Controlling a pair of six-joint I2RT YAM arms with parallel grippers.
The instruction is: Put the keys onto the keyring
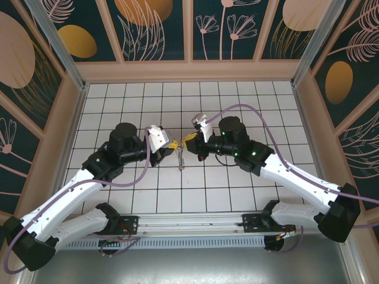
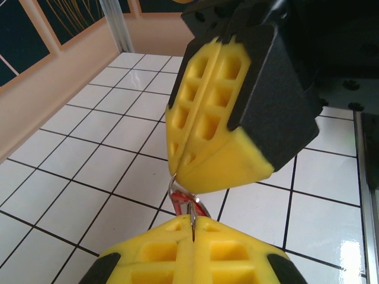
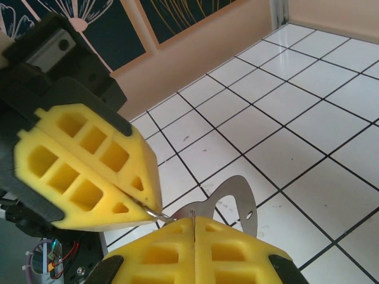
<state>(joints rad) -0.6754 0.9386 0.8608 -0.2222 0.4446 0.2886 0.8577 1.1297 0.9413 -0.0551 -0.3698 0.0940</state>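
Yellow foam jaws meet tip to tip: the threading step appears to be in hand.
The left gripper (image 3: 145,206) jaws are fully closed on the keyring (image 3: 159,215) wire. The right gripper (image 3: 194,223) jaws are closed on a thin metal edge, ring or key unclear. The red-tagged key (image 2: 192,204) sits between the tips, above the counter (image 1: 237,100). The next move likely needs a fine slide along the wire.

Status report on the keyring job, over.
Left gripper and right gripper both shut, tip to tip on the keyring wire. Key sits at the pinch; threaded or not, cannot tell. Nothing seen in the way.
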